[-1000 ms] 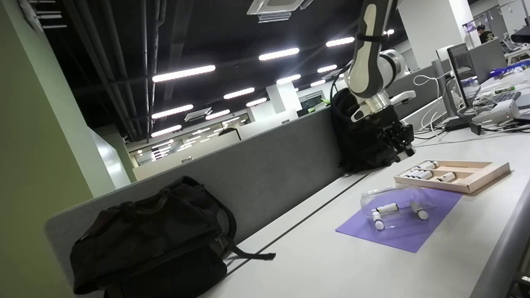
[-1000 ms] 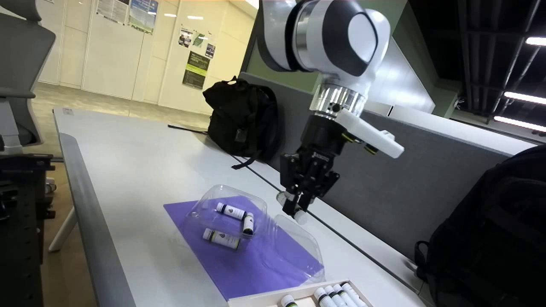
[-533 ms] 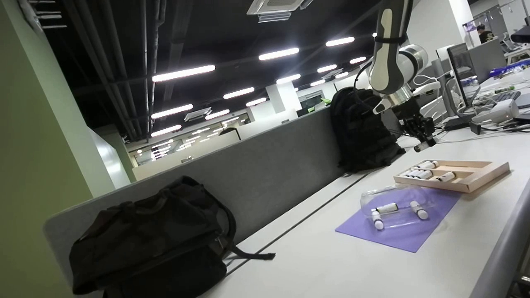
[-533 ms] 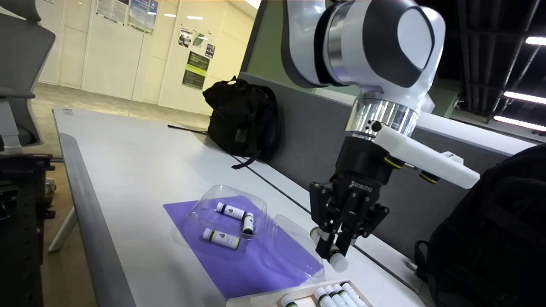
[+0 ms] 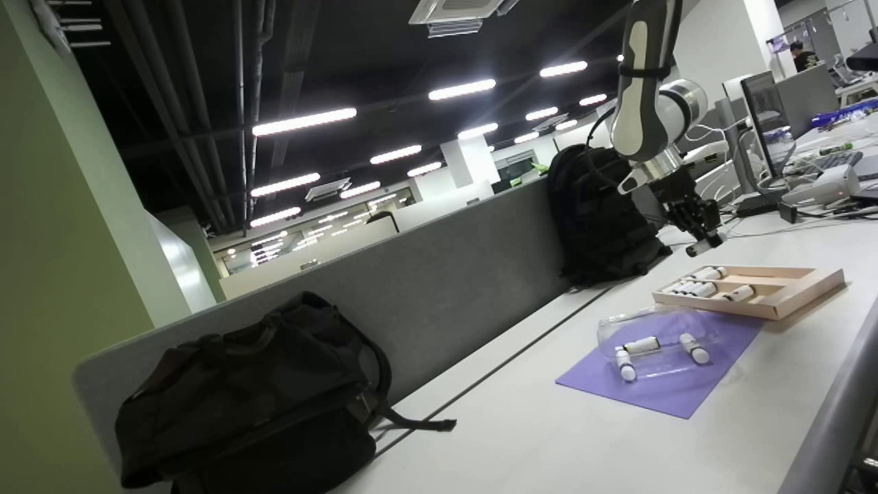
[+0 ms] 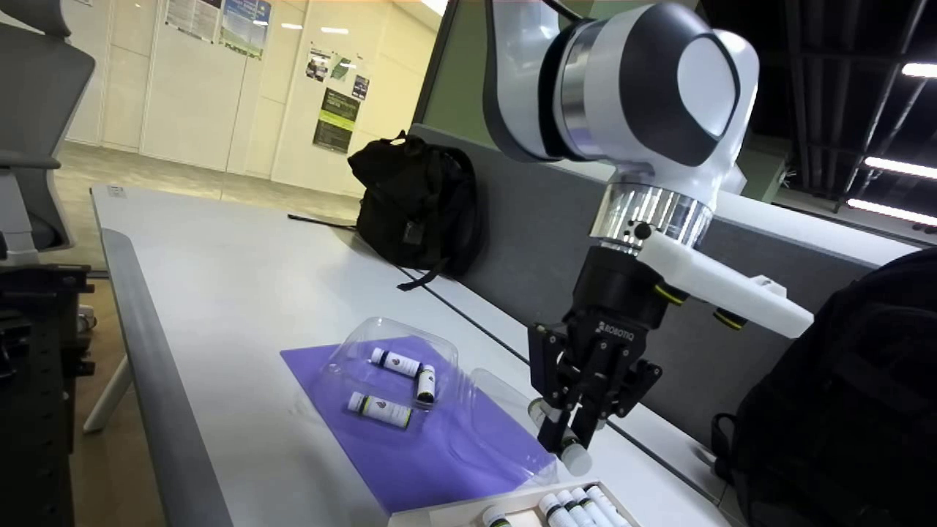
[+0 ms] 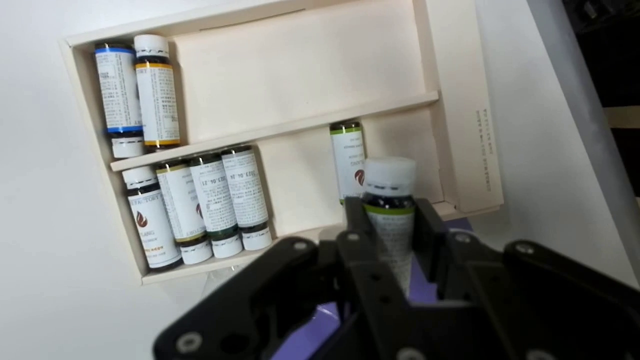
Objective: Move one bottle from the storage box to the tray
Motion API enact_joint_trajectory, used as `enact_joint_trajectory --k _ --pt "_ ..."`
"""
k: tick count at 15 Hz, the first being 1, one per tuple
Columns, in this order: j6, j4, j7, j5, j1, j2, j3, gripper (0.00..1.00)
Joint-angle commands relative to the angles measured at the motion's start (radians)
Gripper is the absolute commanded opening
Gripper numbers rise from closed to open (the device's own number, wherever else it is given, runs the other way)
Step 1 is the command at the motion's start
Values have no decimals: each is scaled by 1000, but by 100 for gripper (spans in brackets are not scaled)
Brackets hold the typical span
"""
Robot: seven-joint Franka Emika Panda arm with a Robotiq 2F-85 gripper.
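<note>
My gripper (image 7: 390, 212) is shut on a white-capped bottle (image 7: 391, 235) with a green-banded label. In both exterior views the gripper (image 5: 710, 241) (image 6: 562, 432) holds this bottle (image 5: 695, 248) (image 6: 577, 460) tilted, in the air above the tray's height. The light wooden tray (image 7: 465, 100) lies below and ahead in the wrist view; it also shows in both exterior views (image 5: 809, 291) (image 6: 468, 511). Its divided compartments hold several bottles (image 7: 244, 190), one lying apart (image 7: 347, 160), partly behind the held cap. The see-through storage box (image 6: 375, 327) stands open with three bottles (image 6: 381, 410) in or against it.
A purple sheet (image 5: 672, 398) lies under the box, beside the tray. Black backpacks (image 5: 254, 398) (image 5: 603, 226) stand against the grey partition (image 5: 466, 267). A monitor (image 5: 768, 123) and cables are beyond the tray. The desk's edge (image 5: 833, 412) runs along one side.
The gripper has carried the bottle from beside the backpack across toward the tray, mostly in the first half second. Since then it has shifted and tilted only slightly. Box and tray are unmoved.
</note>
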State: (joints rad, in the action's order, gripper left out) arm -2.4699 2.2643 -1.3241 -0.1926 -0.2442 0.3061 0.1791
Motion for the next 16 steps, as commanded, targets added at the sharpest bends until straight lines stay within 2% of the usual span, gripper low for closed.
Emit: enact_joint_trajectory --k 1,8,16 --pt "-14 -96 -31 -6 -34 115 -9 7" --pt "-112 -184 -94 -17 -87 285 -32 7" --pt "-121 -183 -80 13 -89 291 -72 7"
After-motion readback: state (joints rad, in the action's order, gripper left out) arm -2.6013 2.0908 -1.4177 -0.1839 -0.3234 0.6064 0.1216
